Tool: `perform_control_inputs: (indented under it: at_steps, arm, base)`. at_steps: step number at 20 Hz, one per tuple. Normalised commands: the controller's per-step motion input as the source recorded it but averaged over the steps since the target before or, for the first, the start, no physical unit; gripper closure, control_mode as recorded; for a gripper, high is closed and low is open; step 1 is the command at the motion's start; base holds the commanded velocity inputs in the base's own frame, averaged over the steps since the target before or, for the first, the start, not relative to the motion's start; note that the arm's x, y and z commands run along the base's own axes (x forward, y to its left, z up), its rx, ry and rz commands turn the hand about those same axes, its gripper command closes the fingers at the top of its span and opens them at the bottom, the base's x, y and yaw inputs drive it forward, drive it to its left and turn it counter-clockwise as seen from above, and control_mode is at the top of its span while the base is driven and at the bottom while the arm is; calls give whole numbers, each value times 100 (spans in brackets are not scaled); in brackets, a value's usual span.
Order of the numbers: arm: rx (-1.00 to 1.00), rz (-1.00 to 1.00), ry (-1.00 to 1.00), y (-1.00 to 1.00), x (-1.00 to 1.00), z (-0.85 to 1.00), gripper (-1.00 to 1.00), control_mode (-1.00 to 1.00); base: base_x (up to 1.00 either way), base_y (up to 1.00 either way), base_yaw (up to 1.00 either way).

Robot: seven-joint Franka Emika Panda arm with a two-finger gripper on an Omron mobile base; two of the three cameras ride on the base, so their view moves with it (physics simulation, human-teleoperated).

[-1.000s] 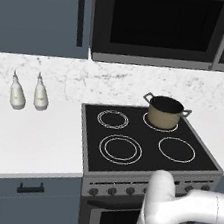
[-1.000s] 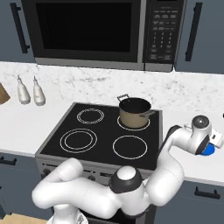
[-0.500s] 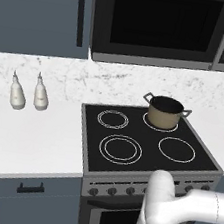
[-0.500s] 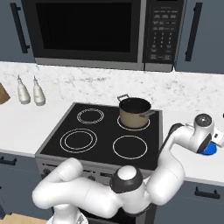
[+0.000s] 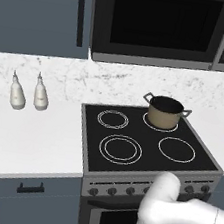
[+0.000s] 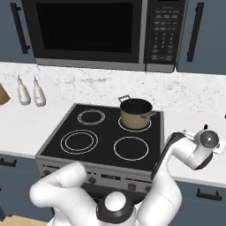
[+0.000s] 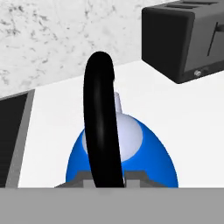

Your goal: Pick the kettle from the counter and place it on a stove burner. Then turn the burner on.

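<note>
While the hand [image 7: 103, 186] sits low over the kettle [image 7: 148, 153], its finger tips show at the bottom of the hand view, one on each side of the black arched handle [image 7: 101, 118] that runs straight up the middle of that view. The kettle stands on the white counter [image 7: 61, 113], right of the cooktop [image 6: 103, 137], with a dark toaster [image 7: 188, 39] behind it. If the fingers close off-centre on the thin arch, the kettle could swing or slip during the lift. The carry to the large double-ring stove burner [image 6: 79, 141] passes near the tan pot [image 6: 136, 114], so a low or wide path risks clipping it or its grey handles.
</note>
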Motion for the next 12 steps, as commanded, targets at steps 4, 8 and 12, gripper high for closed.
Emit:
perform_control_inputs:
  at_steps: [4,8,12]
  arm:
    - [-16,28,-10,77,-40,50,100,-100]
    - [-17,28,-2,70,-50,48,100,-100]
    - [-15,28,0,67,-55,42,100,-100]
  base:
    - [0,0,0]
    - [0,0,0]
    - [0,0,0]
